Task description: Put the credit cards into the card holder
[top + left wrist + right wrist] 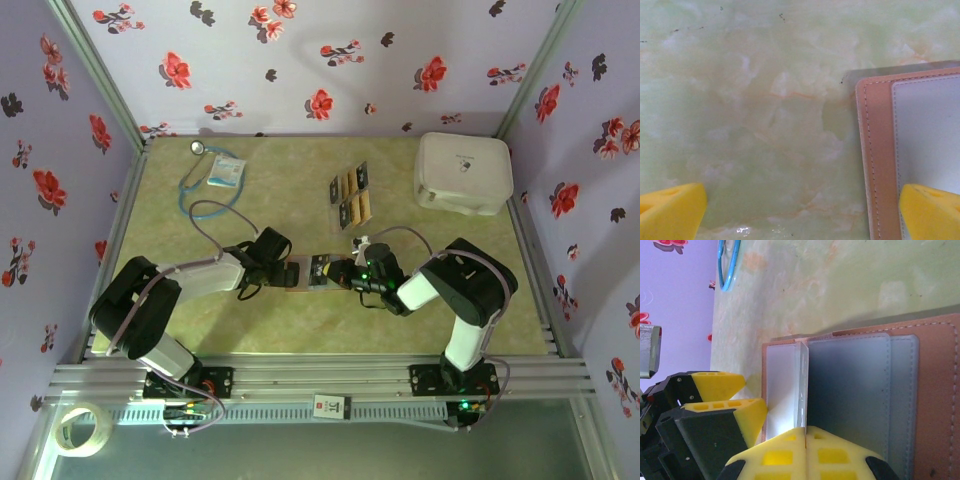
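The reddish-brown card holder [303, 273] lies open on the table between my two grippers. My right gripper [805, 432] is shut on the edge of its clear pocket leaf [801, 385] and holds that leaf upright over the grey pockets [850, 395]. My left gripper [800, 215] is open; one yellow fingertip [932, 210] rests on the card holder [877, 150] at its left edge, the other fingertip [672, 210] stands over bare table. The credit cards [352, 197], dark and yellow-orange, lie in a group farther back on the table, apart from both grippers.
A big white rounded case [462, 172] stands at the back right. A blue stethoscope [203, 183] and a small packet [227, 170] lie at the back left. A roll of tape [80, 428] sits outside the rail at the near left.
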Tool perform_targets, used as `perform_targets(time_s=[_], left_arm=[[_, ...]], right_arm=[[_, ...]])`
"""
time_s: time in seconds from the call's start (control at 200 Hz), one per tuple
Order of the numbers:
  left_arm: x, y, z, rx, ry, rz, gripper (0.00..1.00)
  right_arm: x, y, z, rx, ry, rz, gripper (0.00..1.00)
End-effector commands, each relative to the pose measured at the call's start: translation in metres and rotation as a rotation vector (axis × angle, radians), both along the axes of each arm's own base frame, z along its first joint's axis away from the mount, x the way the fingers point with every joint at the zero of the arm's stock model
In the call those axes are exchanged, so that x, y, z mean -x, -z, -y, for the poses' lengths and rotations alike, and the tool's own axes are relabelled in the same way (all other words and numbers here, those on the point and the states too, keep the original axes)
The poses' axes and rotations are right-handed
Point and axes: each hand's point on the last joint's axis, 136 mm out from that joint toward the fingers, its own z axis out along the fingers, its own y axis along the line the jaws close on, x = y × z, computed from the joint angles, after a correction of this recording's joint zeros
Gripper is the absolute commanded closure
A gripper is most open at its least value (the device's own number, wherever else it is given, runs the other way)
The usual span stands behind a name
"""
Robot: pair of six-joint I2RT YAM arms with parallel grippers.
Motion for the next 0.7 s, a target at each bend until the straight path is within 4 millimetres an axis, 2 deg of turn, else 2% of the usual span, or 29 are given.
perform_targets(time_s=[0.0,0.695], left_arm=[[0.0028,0.0072,-0.0077,-0.044,0.010,-0.012,0.00],[0.0044,0.0115,-0.0071,-0.038,0.008,-0.017,0.00]], right_arm=[[0.0106,0.0126,0.0018,0.017,-0.020,-0.039,1.00],[0.0103,0.0155,-0.0069,0.001,-0.049,-0.072,1.00]])
